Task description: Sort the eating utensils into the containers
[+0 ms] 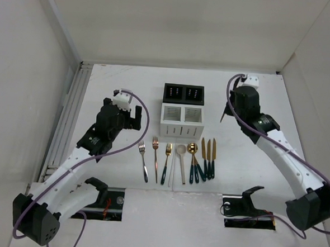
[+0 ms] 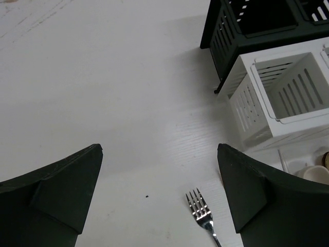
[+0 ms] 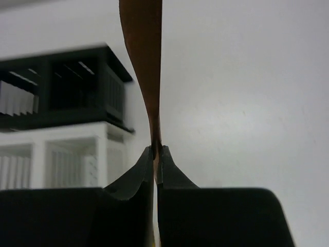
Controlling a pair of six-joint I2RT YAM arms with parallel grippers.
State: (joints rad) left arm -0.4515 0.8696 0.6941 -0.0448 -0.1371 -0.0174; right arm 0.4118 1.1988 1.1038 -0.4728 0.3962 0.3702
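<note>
**White bench in a white-walled enclosure: transfer step, one utensil in transit**

White bench point(image 1: 128, 87) carries two containers at its centre. The black caddy point(image 1: 183, 93) stands farther from the arm bases, and the white caddy point(image 1: 182, 122) stands just in front of it. No utensil shows in any compartment from above.

**Utensils on the bench.** One row lies just in front of the white caddy, handles toward the arm bases:
- silver fork point(image 1: 143, 161)
- copper fork point(image 1: 155, 156)
- gold fork point(image 1: 167, 160)
- cream spoon point(image 1: 181, 158)
- gold spoon point(image 1: 191, 159)
- knives point(image 1: 208, 157)

**Right arm.** The right end effector point(image 3: 156, 152) is closed on a slim copper-coloured utensil point(image 3: 144, 62), which juts out past the fingertips. Its type cannot be told. From above, this end effector is raised to the right of both caddies and apart from them.

**Left arm.** The left end effector point(image 2: 159, 149) has its jaws spread wide and holds nothing. It sits over bare bench left of the caddies, with the silver fork's tines between its fingers in the wrist view.

**Step in hand (judged).** Delivery of the held utensil to a container. Sorting is at an early stage.

**Next move calls for:**
1. Travel left until the utensil is over the chosen compartment.
2. Clear the caddy rim, then descend with the utensil near upright.
3. Release only once its lower end is inside the walls.
</note>
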